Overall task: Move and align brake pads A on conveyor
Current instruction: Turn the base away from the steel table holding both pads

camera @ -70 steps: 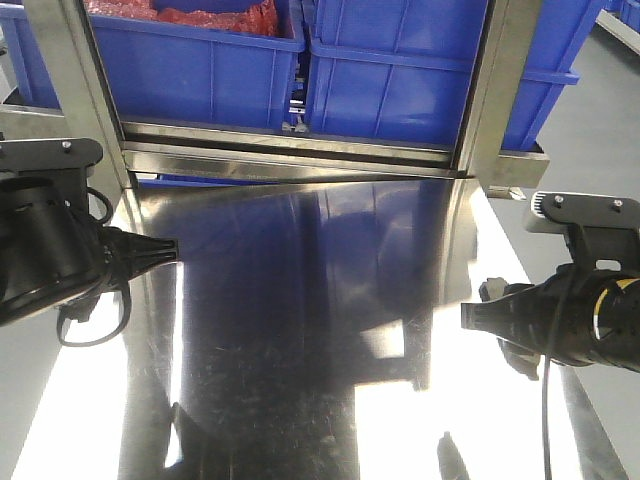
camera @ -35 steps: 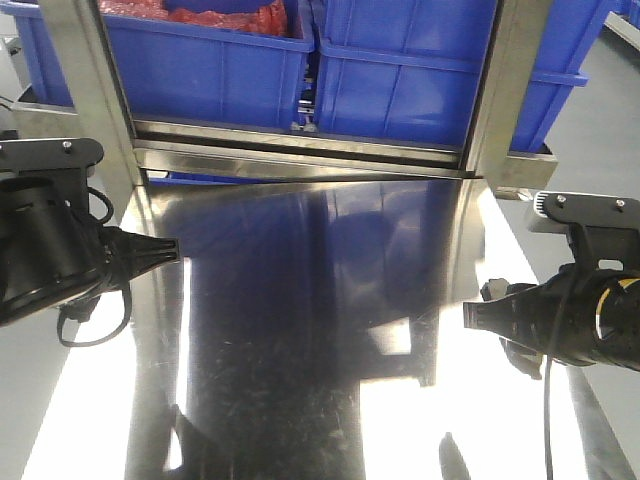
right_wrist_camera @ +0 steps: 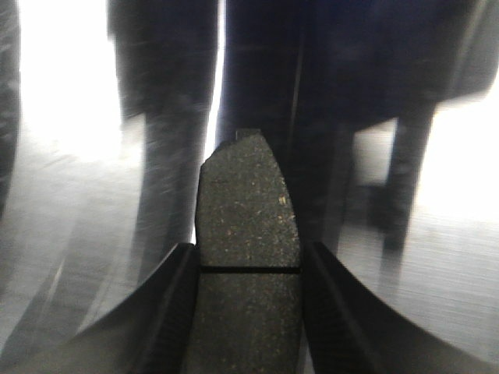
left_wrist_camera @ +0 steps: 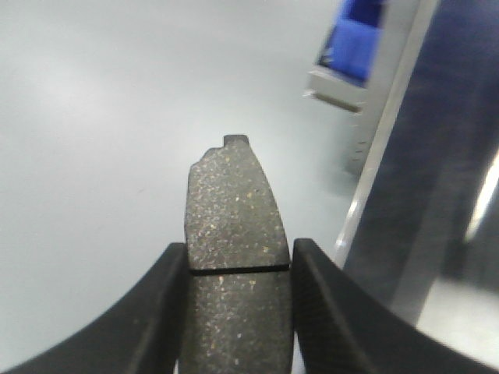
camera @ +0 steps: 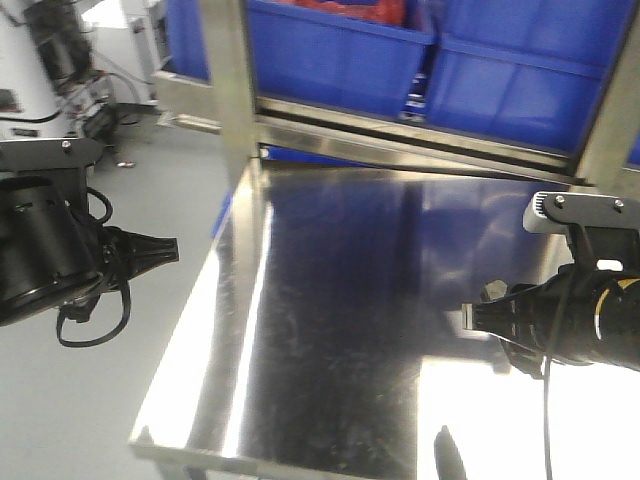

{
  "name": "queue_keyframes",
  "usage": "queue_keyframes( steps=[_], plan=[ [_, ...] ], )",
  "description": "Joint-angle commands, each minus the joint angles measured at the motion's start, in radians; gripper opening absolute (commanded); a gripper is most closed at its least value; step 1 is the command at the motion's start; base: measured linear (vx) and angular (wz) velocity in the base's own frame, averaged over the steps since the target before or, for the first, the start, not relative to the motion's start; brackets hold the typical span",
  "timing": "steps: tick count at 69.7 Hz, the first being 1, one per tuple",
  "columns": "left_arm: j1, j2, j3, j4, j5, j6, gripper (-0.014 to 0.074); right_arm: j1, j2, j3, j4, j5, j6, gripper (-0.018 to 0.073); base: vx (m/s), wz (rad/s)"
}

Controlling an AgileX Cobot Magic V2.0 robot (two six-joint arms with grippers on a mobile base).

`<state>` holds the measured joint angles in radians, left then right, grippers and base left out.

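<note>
1. Left gripper (left_wrist_camera: 238,257): jaws closed on the long sides of the first brake pad (left_wrist_camera: 232,202), level with its groove. The pad is dark grey and grainy with pale glinting flecks. It is oblong and slightly curved, with a thin groove across the middle and a small tab at the far end. It is held in the air beyond the left edge of the steel table (camera: 330,330), above the grey floor (camera: 100,400).

2. Right gripper (right_wrist_camera: 249,261): jaws clamped the same way on the second brake pad (right_wrist_camera: 248,206), which has the same colour, grain, groove and end tab. It is held above the table well in from its right edge (the mirror-like top shows blurred dark reflections).

3. Steel frame (camera: 232,80): an upright post at the table's far left corner, with a rail along the far edge.

4. Left blue bin (camera: 330,55): behind the rail, holding something red (camera: 370,8) that is too cropped to identify.

5. Right blue bin (camera: 520,80): just beside the left bin, contents out of sight.
</note>
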<state>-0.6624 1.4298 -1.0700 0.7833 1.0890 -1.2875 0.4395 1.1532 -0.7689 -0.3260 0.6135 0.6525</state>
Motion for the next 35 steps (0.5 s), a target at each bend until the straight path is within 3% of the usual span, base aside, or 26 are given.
queue_keyframes(
  steps=[1,35],
  plan=[
    [0.001,-0.035,-0.026,0.064,-0.001,-0.004,0.0153,0.0,-0.024,-0.03,-0.022,-0.057,-0.003,0.0155,-0.13,0.51],
    [0.001,-0.035,-0.026,0.064,-0.001,-0.004,0.0153,0.0,-0.024,-0.03,-0.022,-0.057,-0.003,0.0155,-0.12,0.48]
  ],
)
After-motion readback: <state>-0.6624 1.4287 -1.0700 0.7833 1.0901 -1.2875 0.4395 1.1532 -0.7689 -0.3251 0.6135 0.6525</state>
